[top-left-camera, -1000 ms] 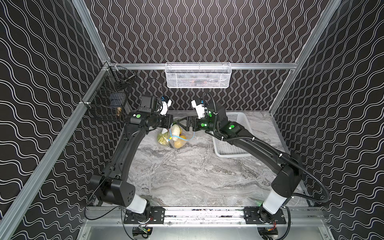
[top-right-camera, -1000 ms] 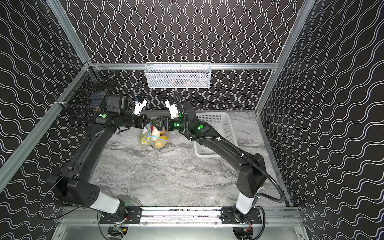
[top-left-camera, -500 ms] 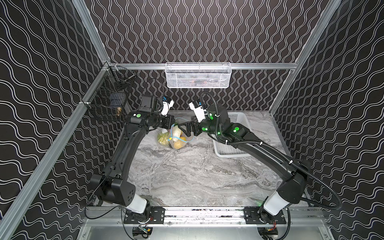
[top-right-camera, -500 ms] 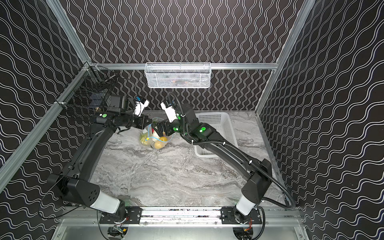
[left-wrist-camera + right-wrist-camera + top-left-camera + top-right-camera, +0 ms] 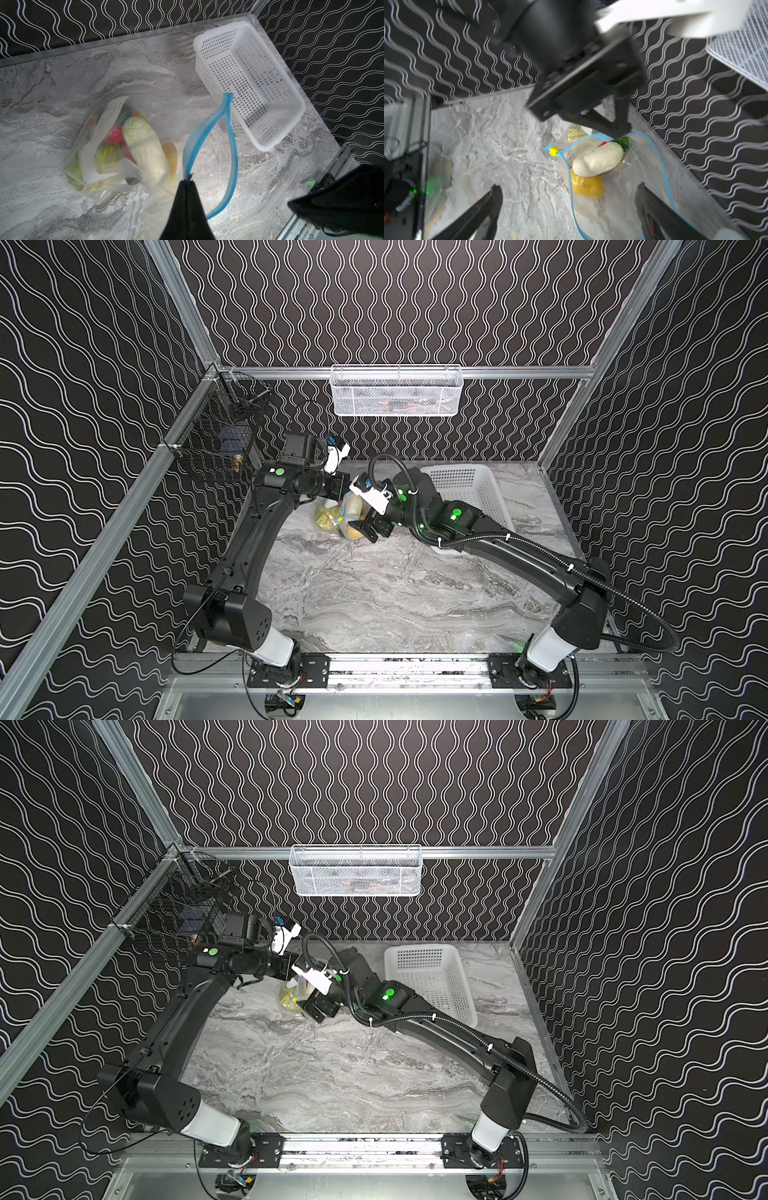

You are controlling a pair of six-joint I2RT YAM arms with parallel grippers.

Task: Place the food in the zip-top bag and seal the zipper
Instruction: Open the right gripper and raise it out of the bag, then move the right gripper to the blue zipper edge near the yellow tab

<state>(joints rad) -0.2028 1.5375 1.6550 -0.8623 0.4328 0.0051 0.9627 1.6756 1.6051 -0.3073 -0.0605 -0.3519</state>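
In both top views the zip-top bag [image 5: 334, 517] [image 5: 293, 997] lies on the marble desk [image 5: 395, 593], in the upper middle of the frame and a little left of centre, between the two arms. The white basket [image 5: 249, 83] stands near it, apart from it, and shows nothing inside.

The left end effector [image 5: 188, 182] is closed narrow, and its two black fingers pinch one side of the blue zipper [image 5: 233, 149]. In the left wrist view this pinched side rises from the lower middle of the frame, while the other side bends away from it to the right, so the mouth of the bag stands open like a loop. The two sides meet at the yellow slider tab [image 5: 554, 151], which is a little left of centre in the right wrist view.

The food is inside the bag. The white radish [image 5: 598, 159] lies on top, touching the yellow potato-like one [image 5: 587, 187] just below it in that frame. Red and green pieces show through the plastic behind them, partly covered by the white label.

The right end effector [image 5: 569, 186] is wide open and holds nothing. Its fingers stand at the lower left and lower right of the frame, on either side of the left edge of the open mouth. Whether they touch the plastic cannot be told.
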